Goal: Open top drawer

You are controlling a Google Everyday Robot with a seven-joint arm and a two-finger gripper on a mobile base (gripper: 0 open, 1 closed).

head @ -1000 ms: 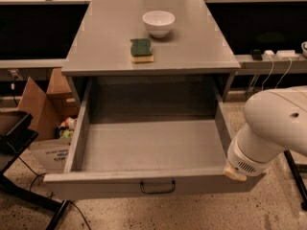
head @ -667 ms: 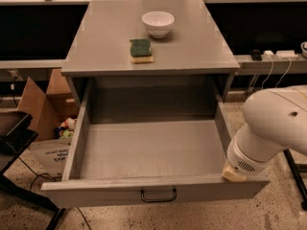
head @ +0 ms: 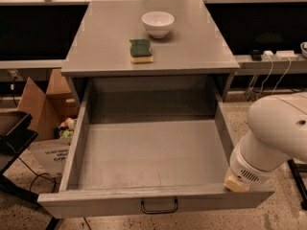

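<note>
The top drawer (head: 148, 152) is pulled far out of the grey cabinet, showing a deep, plain grey tray with nothing in it. Its front panel (head: 96, 207) runs along the bottom of the view, with a small dark loop handle (head: 159, 206) at centre. My white arm (head: 273, 138) comes in from the right, and its wrist end (head: 240, 176) rests by the drawer's front right corner. The gripper itself shows just below that wrist, near the corner, well right of the handle.
On the cabinet top (head: 201, 42) stand a white bowl (head: 158, 23) and a green and yellow sponge (head: 141, 50). A cardboard box (head: 41, 104) and a dark object (head: 12, 131) sit on the floor to the left. Cables and a power strip (head: 273, 56) are at right.
The drawer has slid further out toward the camera. The arm's wrist has moved with its front right corner.
</note>
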